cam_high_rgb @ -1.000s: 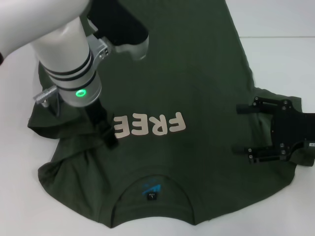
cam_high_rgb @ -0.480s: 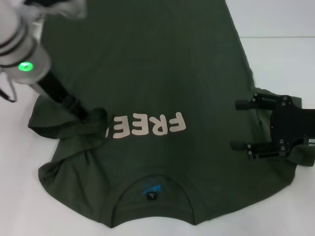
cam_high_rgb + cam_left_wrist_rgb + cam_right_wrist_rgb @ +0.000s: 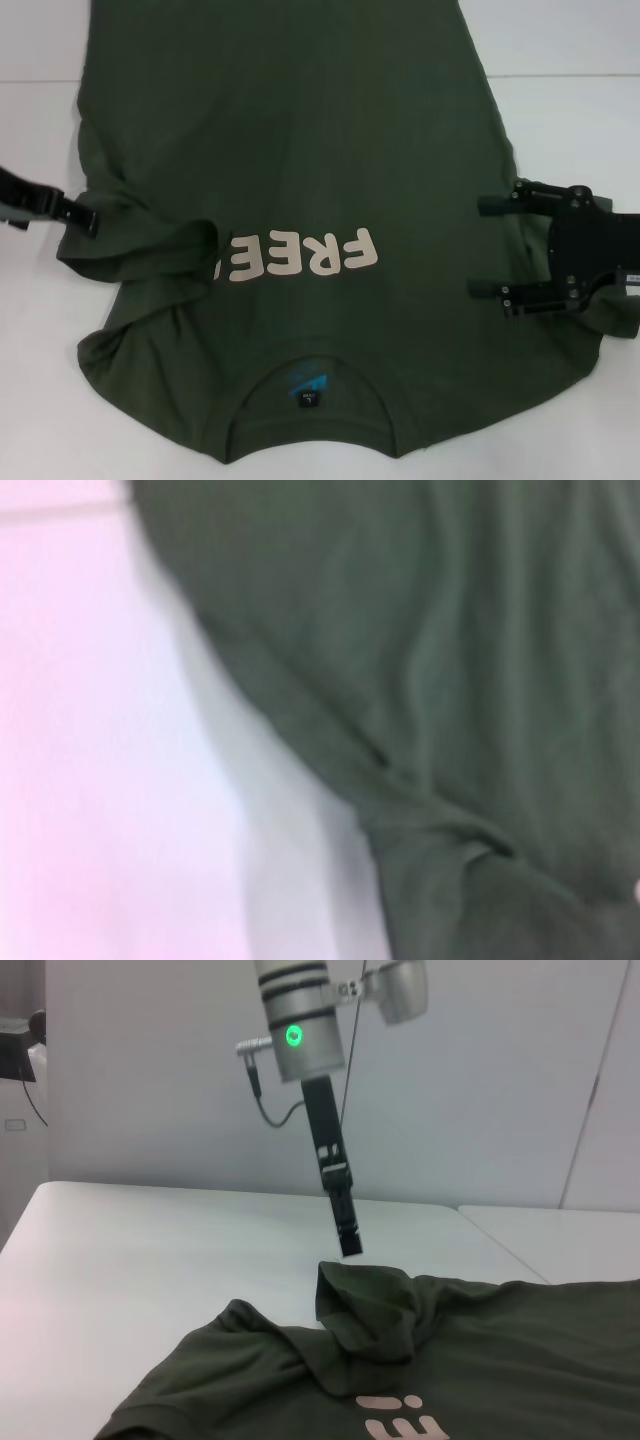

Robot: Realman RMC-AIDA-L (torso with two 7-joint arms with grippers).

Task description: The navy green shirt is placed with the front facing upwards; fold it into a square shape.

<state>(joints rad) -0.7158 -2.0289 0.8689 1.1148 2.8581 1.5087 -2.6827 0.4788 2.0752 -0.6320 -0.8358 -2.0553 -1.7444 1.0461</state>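
Observation:
The navy green shirt [image 3: 300, 130] lies front up on the white table, its collar [image 3: 310, 395] towards me and the cream "FREE" lettering [image 3: 300, 255] in the middle. Its left sleeve [image 3: 150, 250] lies folded inward in a loose ridge that covers the end of the lettering. My left gripper [image 3: 88, 215] is at the shirt's left edge, beside that sleeve and holding nothing; in the right wrist view the left gripper [image 3: 348, 1240] hangs just above the raised fold [image 3: 370, 1305]. My right gripper [image 3: 487, 250] is open and empty over the right sleeve [image 3: 600, 330].
White table [image 3: 570, 100] shows on both sides of the shirt, and a seam between table tops [image 3: 560, 75] runs at the back. The left wrist view shows wrinkled shirt cloth [image 3: 480, 680] next to bare table [image 3: 100, 760].
My left arm has drawn back from over the lettering to the shirt's left edge. The folded sleeve stays lying on the shirt. The right gripper has barely moved.

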